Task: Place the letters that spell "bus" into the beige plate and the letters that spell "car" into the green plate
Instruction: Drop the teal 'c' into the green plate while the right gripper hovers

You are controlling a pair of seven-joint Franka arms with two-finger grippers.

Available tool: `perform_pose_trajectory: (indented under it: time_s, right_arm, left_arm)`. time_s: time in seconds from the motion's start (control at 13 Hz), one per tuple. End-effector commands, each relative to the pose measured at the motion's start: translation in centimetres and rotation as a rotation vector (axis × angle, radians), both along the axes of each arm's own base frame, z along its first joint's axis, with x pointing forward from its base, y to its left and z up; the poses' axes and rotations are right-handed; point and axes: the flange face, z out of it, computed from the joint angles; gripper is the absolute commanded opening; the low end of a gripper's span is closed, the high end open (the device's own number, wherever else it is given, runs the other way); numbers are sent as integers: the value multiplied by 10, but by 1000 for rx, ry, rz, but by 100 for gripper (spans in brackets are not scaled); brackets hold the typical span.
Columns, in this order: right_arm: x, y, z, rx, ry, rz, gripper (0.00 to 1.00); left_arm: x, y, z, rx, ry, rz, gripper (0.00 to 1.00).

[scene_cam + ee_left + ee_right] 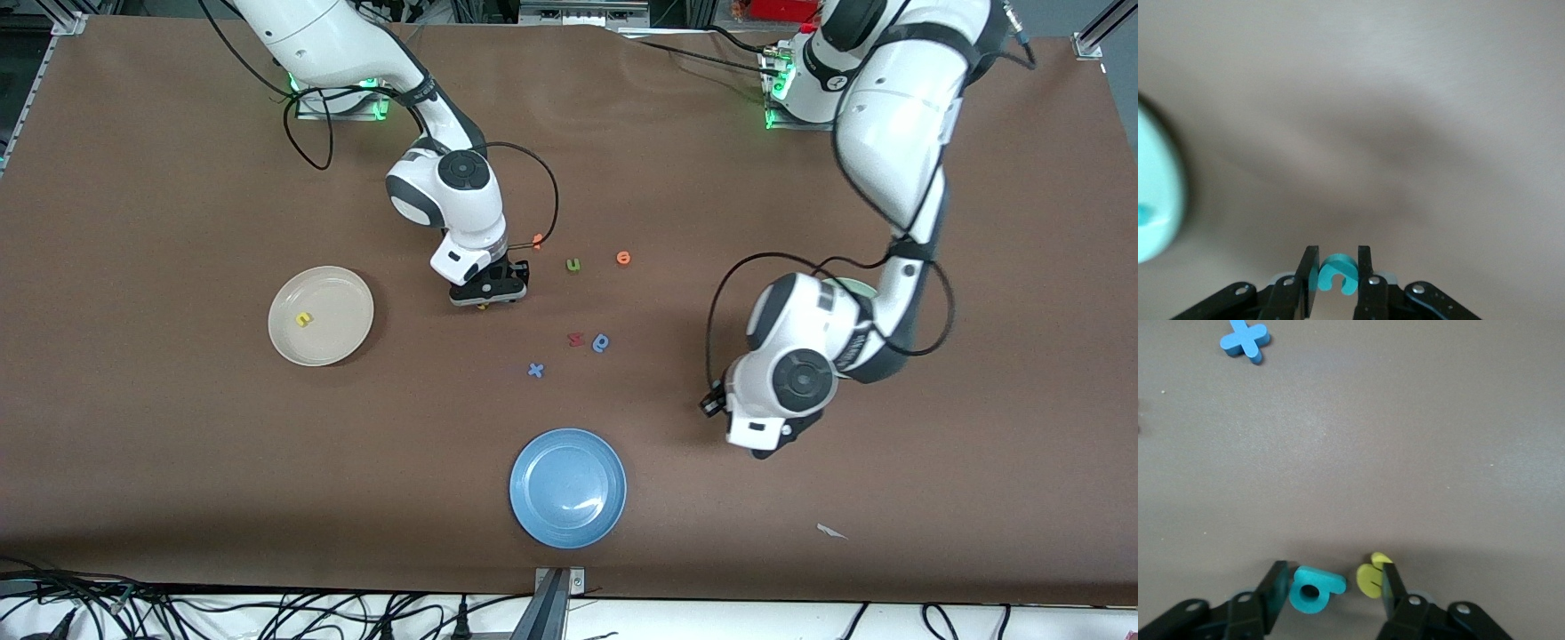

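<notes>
Right claw point(1328, 587) spread around teal foam b point(1314, 589) and yellow foam s point(1371, 577) mid-counter; left claw point(1337, 277) pinching teal foam c point(1337, 274), bound next for pale green plate point(1157, 193).

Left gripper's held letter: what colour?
Teal; the c sits between the left gripper's fingers, best in the left wrist view.

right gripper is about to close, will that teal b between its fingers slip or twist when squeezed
The teal b looks like flat foam lying on the table, so probably light and slightly squashy. The yellow letter lies beside it between the right gripper fingers, so both may shift or get pinched together.
</notes>
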Motion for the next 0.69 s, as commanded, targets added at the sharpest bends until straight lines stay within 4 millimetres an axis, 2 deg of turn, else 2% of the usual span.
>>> perform_pose_trajectory:
  time_s: [0.0, 0.23, 0.39, 0.62]
  right_arm:
    - [2, 3, -9, 7, -9, 16, 63]
    - [9, -3, -4, 0, -23, 12, 70]
    - [9, -3, -4, 1, -24, 12, 71]
    - [10, -5, -4, -1, -25, 11, 71]
  left_arm:
    - [-24, 59, 31, -60, 105, -153, 6]
    - [-52, 142, 28, -123, 153, -297, 5]
    - [-69, 182, -5, -109, 154, -359, 6]
    - [-93, 217, -59, -82, 100, -419, 8]
